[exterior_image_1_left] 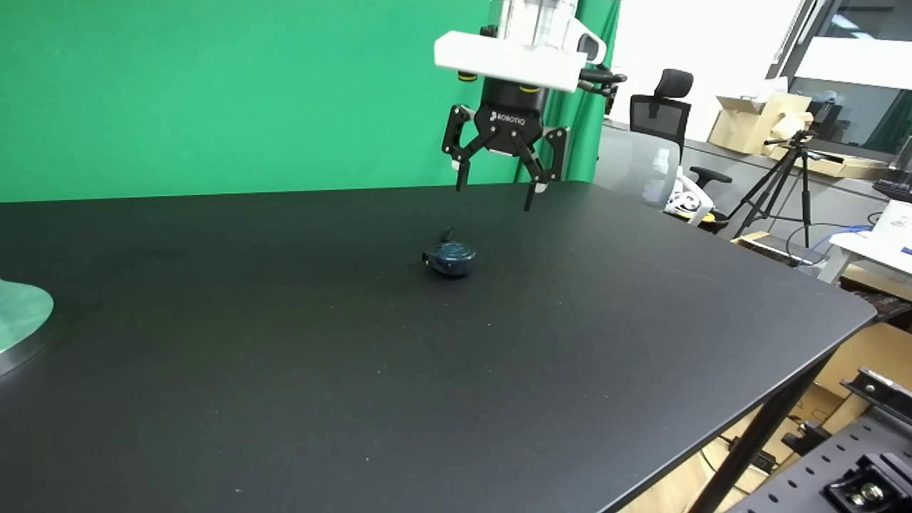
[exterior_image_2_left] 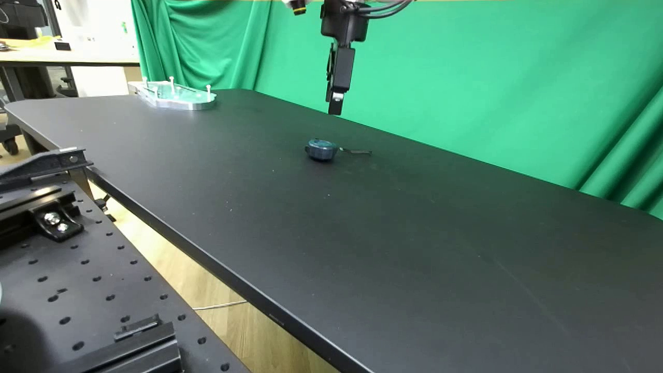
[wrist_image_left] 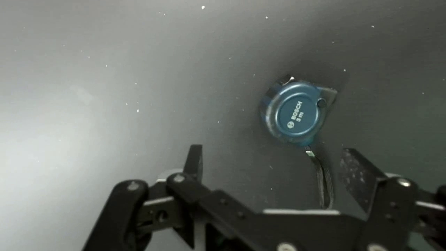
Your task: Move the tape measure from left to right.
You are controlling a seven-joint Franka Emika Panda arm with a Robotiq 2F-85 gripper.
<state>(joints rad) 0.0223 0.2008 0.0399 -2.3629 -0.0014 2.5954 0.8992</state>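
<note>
The tape measure is a rounded dark blue case with a thin black wrist strap. It lies flat on the black table, at the upper middle in an exterior view (exterior_image_1_left: 453, 258) and left of the gripper's line in an exterior view (exterior_image_2_left: 320, 151). In the wrist view the tape measure (wrist_image_left: 298, 115) shows its round face with "BOSCH 3 m", and its strap (wrist_image_left: 321, 177) runs down between the fingers. My gripper (exterior_image_1_left: 494, 195) is open and empty, raised above the table and apart from the tape measure. It also shows edge-on (exterior_image_2_left: 335, 106) and in the wrist view (wrist_image_left: 273, 153).
A pale green round-edged disc (exterior_image_1_left: 21, 313) stands at the table's left. A silver metal plate with upright pegs (exterior_image_2_left: 178, 98) stands at the far end. The black table (exterior_image_1_left: 399, 399) ends near a perforated metal plate (exterior_image_2_left: 103, 311). A green curtain (exterior_image_2_left: 466, 88) hangs behind.
</note>
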